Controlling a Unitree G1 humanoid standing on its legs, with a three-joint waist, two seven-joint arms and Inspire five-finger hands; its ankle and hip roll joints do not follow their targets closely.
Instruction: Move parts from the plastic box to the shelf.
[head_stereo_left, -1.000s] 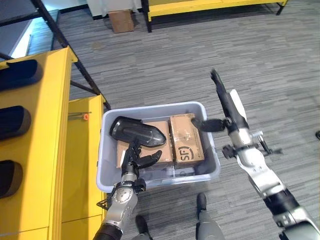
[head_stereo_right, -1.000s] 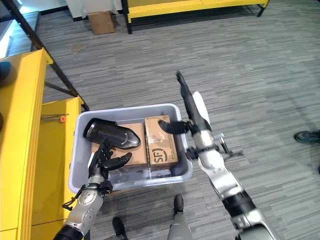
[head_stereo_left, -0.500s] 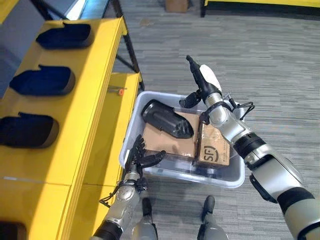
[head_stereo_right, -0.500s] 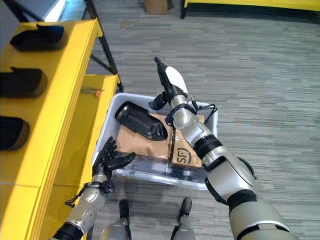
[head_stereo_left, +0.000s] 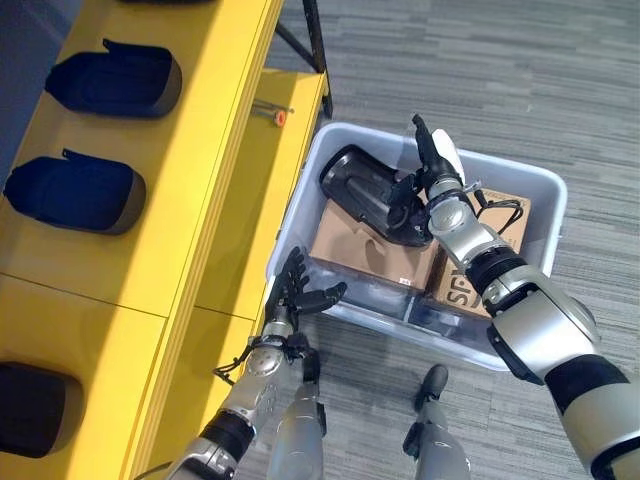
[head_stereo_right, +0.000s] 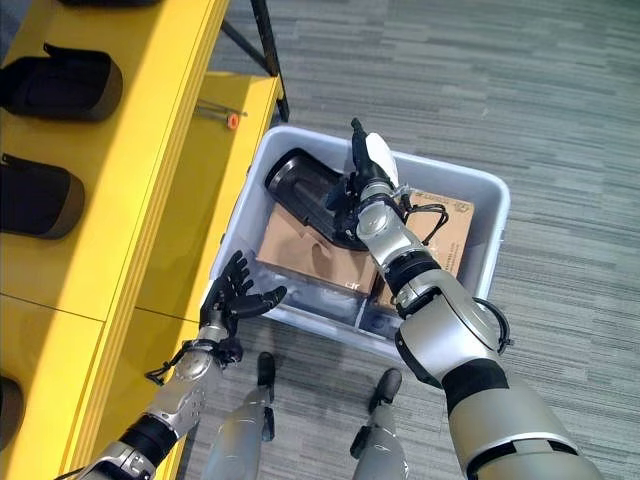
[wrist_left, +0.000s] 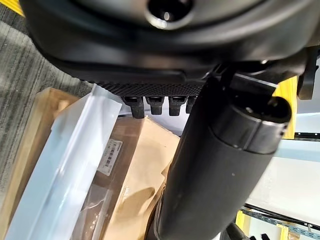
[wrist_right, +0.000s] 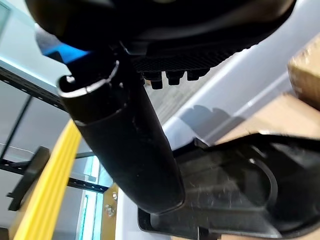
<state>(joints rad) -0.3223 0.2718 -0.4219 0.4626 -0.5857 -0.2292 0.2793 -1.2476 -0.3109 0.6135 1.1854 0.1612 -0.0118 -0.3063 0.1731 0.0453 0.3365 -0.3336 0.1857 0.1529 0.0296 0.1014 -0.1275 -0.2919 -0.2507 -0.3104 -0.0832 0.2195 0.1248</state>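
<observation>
The right robot hand (head_stereo_left: 432, 190) reaches into the plastic box (head_stereo_left: 535, 185), fingers straight, thumb above the black part (head_stereo_left: 365, 190) lying on cardboard boxes (head_stereo_left: 365, 255). The left robot hand (head_stereo_left: 300, 297) hovers spread open beside the box's near wall, by the yellow shelf (head_stereo_left: 190, 180).

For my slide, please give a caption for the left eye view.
Right hand reaches for the black part in the plastic box; left hand open beside the yellow shelf.

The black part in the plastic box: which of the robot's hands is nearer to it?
Right. The right hand is over the black part inside the plastic box, fingers straight. The left hand is open at the box's near outer wall, apart from the part.
</observation>
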